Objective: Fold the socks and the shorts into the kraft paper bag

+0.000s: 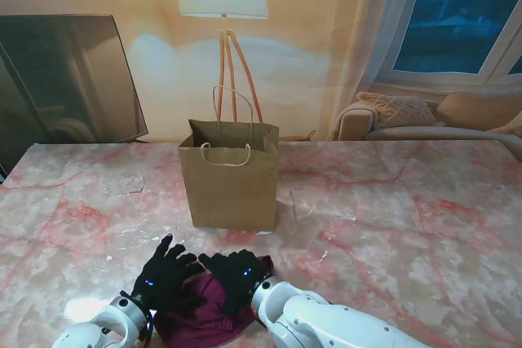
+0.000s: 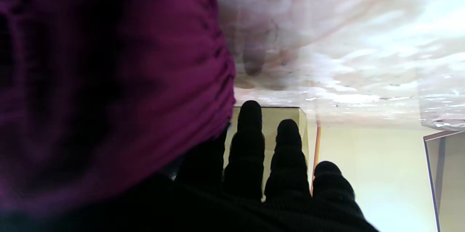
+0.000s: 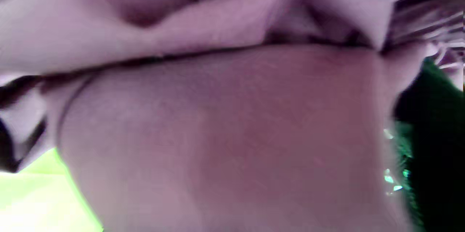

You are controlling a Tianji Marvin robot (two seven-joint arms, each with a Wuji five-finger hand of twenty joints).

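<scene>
I have both hands down on the maroon shorts, which lie bunched at the near edge of the bench, just in front of the kraft paper bag standing upright and open farther off. My left hand lies flat with fingers spread, resting on the cloth's left side and gripping nothing. My right hand sits on the right side; its wrist view is filled with fabric, so I cannot tell whether its fingers have pinched a layer.

I judge the main risk is a sloppy fold: the cloth is already rumpled, and pressing without a real pinch would only smear it. The shorts lie close to the near edge and could slide off. The bag is light; a wide bundle could catch its rim and tip it. I cannot make out any socks.
</scene>
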